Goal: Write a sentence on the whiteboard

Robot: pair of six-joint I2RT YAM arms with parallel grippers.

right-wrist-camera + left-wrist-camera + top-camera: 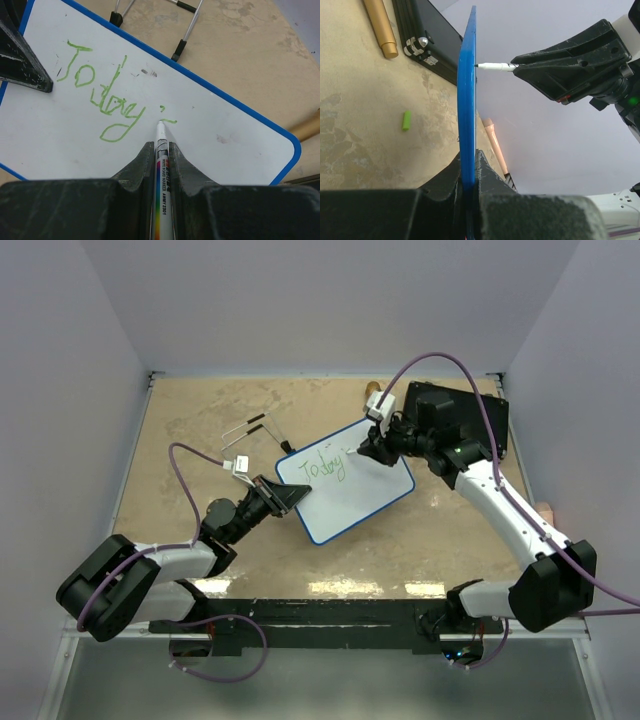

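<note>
My left claw (pixel 283 495) is clamped shut on the blue rim of the whiteboard (pixel 345 490), which sticks straight out ahead of the jaws. I'd say that's to brace it so it won't skid when the nib pushes on it. Seen from that wrist the board is edge-on, w/ its back toward the table and its white face toward my other arm. My right claw (pixel 161 146) is shut on the marker (pixel 160 131), the barrel running fwd between the fingers so the nib leads and I can see where it lands. The tip touches the board just ahead of this claw, at a short green dash. "Today" (pixel 100 95) sits ahead & to the left of that, so it's one word down and the sentence isn't done yet. Beyond the board's far edge from the right claw is a wire stand (pixel 182 40). Left of the left claw, on the table behind the board, is a green cap (pixel 406 120), prob. the marker's, w/ a black case (pixel 427 42) and a gold tube (pixel 381 25) further ahead.
</note>
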